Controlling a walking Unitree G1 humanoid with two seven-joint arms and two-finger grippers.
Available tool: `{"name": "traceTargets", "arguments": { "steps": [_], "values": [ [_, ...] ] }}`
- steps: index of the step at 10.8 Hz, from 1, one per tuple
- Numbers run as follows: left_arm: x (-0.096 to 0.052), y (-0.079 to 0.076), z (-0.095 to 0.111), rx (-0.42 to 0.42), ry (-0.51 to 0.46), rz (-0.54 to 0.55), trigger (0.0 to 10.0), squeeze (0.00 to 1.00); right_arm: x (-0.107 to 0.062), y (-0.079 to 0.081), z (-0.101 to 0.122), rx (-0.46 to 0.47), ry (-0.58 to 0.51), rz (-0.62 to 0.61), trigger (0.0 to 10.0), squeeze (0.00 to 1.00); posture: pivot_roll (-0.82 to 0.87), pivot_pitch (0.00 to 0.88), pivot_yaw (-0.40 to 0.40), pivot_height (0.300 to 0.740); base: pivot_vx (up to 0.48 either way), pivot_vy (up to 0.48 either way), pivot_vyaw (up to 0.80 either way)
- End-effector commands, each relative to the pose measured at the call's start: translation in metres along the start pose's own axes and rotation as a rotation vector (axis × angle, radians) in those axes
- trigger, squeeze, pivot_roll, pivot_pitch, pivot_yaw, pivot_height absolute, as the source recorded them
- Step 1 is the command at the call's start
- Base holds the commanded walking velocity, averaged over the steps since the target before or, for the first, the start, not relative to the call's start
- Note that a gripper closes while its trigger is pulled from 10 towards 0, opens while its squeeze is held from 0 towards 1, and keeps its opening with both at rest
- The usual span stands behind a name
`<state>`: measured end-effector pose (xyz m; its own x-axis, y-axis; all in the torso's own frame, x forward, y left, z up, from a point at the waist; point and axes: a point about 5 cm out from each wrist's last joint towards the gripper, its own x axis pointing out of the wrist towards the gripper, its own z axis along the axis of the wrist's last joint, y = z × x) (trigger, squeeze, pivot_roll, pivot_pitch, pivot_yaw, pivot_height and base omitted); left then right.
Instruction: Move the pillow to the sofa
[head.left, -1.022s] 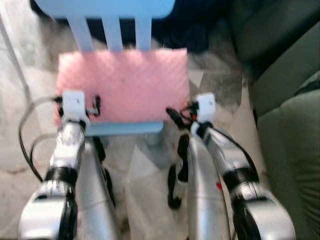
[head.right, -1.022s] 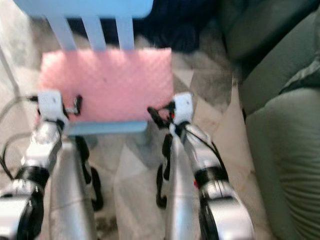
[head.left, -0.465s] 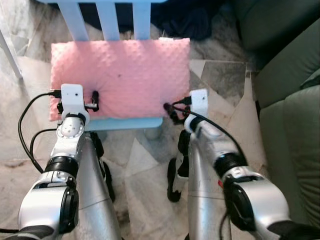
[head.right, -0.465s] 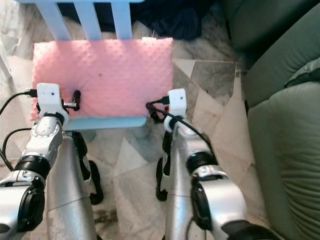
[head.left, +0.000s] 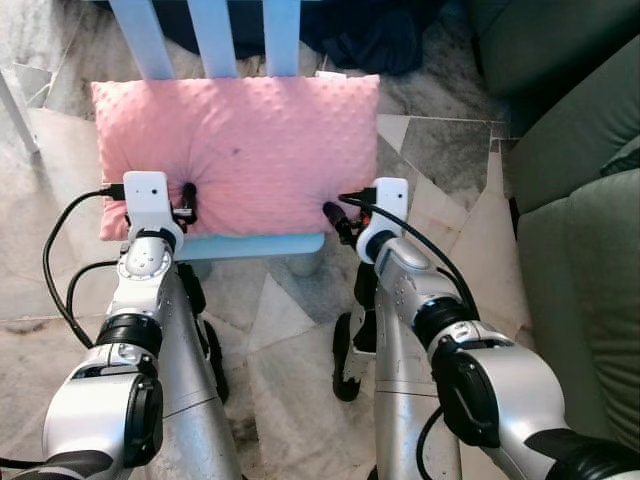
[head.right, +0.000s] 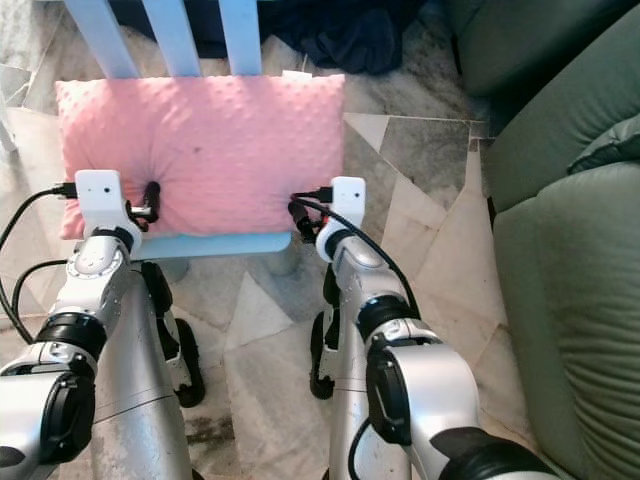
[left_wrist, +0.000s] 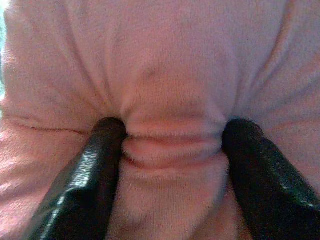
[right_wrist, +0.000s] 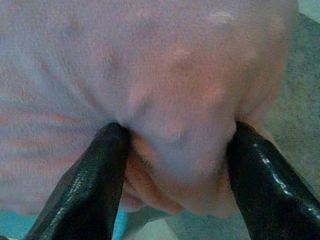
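Pink pillow (head.left: 240, 150) lay on the blue chair (head.left: 250, 248) seat. Left gripper (left_wrist: 172, 145) and right gripper (right_wrist: 175, 145) each pinched its near edge. Green sofa (head.left: 580, 260) sat to the right.

Floor of irregular pale stone slabs (head.left: 290, 320), grey-veined. Light blue slatted chair (head.left: 215, 35) stands ahead. Dark cloth heap (head.left: 375, 40) lies behind it, near green upholstery (head.left: 585, 290).

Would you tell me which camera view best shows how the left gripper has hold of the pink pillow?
The left wrist view: the left gripper has its fingers pressed into the pink pillow, a fold pinched between them. The eye views show the pillow whole on the blue chair, fingers mostly hidden.
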<state>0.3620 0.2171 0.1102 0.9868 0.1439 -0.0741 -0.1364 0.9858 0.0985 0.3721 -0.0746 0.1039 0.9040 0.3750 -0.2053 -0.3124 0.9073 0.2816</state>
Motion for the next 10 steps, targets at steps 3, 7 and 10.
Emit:
{"name": "traceTargets", "arguments": {
  "steps": [3,7,10],
  "values": [
    [-0.017,0.0,-0.046,-0.023,0.189,-0.001,0.0,0.0,-0.006,-0.012,-0.015,0.017,0.038,-0.056,0.0,0.0,0.01,0.574,-0.135,0.499,0.0,0.0,0.0],
    [-0.015,-0.001,-0.044,-0.068,0.187,0.009,0.0,0.0,-0.009,-0.024,-0.009,0.03,0.016,-0.095,0.0,0.0,0.0,0.565,-0.147,0.499,0.0,0.0,0.0],
    [-0.016,0.001,-0.045,-0.079,0.185,0.02,0.0,0.0,-0.008,-0.022,-0.01,0.019,0.023,-0.084,0.0,0.0,0.0,0.569,-0.159,0.499,0.0,0.0,0.0]
  ]
}}
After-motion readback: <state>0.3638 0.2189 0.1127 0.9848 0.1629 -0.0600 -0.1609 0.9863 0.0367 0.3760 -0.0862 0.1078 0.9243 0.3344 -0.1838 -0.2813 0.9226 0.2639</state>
